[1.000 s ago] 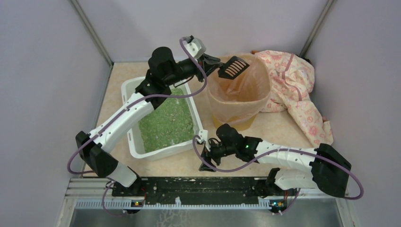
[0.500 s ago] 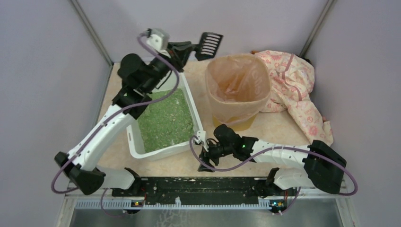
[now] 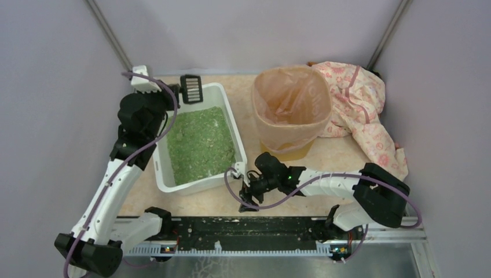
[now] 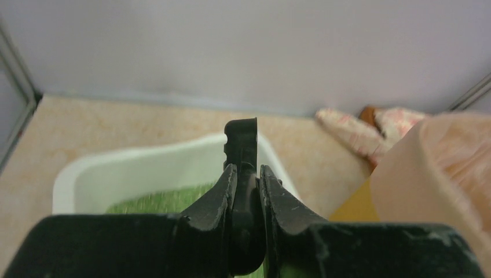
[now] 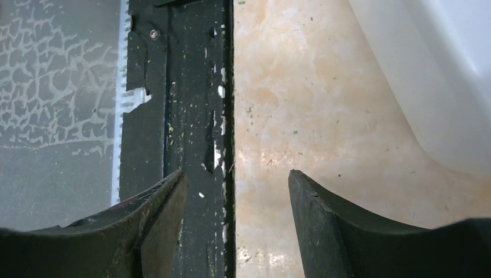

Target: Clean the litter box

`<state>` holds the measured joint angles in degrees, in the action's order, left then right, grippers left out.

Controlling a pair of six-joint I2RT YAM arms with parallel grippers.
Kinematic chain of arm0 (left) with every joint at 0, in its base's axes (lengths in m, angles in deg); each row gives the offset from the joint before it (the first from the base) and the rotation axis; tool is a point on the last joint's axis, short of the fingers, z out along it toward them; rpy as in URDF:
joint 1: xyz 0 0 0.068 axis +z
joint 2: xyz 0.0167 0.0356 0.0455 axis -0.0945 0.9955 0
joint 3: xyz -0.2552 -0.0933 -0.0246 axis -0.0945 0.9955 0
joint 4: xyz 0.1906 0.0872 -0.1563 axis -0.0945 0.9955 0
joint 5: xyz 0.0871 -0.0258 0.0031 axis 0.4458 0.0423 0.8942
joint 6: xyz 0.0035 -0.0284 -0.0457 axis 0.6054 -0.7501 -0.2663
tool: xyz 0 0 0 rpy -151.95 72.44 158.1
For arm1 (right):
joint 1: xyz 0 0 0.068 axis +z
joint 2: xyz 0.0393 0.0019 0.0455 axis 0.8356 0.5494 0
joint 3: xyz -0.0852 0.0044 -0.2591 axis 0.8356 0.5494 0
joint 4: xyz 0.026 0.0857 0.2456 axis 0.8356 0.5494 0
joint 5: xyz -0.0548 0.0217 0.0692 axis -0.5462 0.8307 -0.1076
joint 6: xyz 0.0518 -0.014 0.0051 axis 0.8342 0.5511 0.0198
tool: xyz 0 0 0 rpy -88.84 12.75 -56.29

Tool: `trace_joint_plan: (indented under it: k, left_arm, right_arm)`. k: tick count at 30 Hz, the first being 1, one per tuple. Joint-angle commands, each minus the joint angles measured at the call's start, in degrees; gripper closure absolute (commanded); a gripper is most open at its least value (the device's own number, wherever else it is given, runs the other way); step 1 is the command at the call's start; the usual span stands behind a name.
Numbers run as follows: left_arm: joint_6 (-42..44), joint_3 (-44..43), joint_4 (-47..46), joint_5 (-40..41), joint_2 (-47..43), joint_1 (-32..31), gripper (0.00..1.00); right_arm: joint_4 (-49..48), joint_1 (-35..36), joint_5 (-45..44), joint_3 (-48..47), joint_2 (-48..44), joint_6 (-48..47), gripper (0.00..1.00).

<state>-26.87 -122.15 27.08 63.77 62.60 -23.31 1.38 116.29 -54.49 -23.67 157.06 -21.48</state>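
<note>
Left gripper (image 4: 248, 174): I see it pinching the scoop (image 3: 191, 88).
Litter box (image 3: 200, 185): far rim below the scoop.
Right gripper (image 5: 237, 191): spread wide, empty.
Bin (image 3: 289, 136): close by, right side.

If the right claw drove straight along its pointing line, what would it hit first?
Probably the tabletop, right where it meets the black rail; the litter box sits off to one side.

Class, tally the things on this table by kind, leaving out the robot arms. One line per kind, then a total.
litter box: 1
scoop: 1
bin: 1
cloth: 1
Total: 4
</note>
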Motion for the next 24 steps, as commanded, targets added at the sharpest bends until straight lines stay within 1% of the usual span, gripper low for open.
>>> trace_joint_plan:
  k: [1,5,9,12,18,24]
  left_arm:
    - [-0.64,8.69,6.54,2.62,-3.54,-0.03,1.0]
    - [-2.46,13.45,8.06,4.29,-5.55,-0.01,1.0]
    - [-2.67,14.06,10.69,7.12,-4.8,-0.02,1.0]
    - [-1.83,11.5,14.22,11.45,-2.46,0.05,1.0]
    - [0.43,4.67,20.86,18.24,5.16,0.11,1.0]
    - [-1.46,0.49,23.99,19.68,11.43,2.18,1.0]
  right_arm:
    - [-3.22,0.33,0.83,-2.91,3.09,-0.27,0.35]
    - [-3.86,0.4,1.4,-2.93,4.07,-0.09,0.35]
    - [-4.05,0.33,1.4,-3.1,5.23,-0.18,0.35]
    - [-4.19,0.33,1.49,-3.19,5.92,-0.24,0.35]
    - [-3.81,0.33,1.91,-3.96,7.44,-0.66,0.35]
    - [-3.73,0.33,2.54,-4.43,8.17,-0.97,0.35]
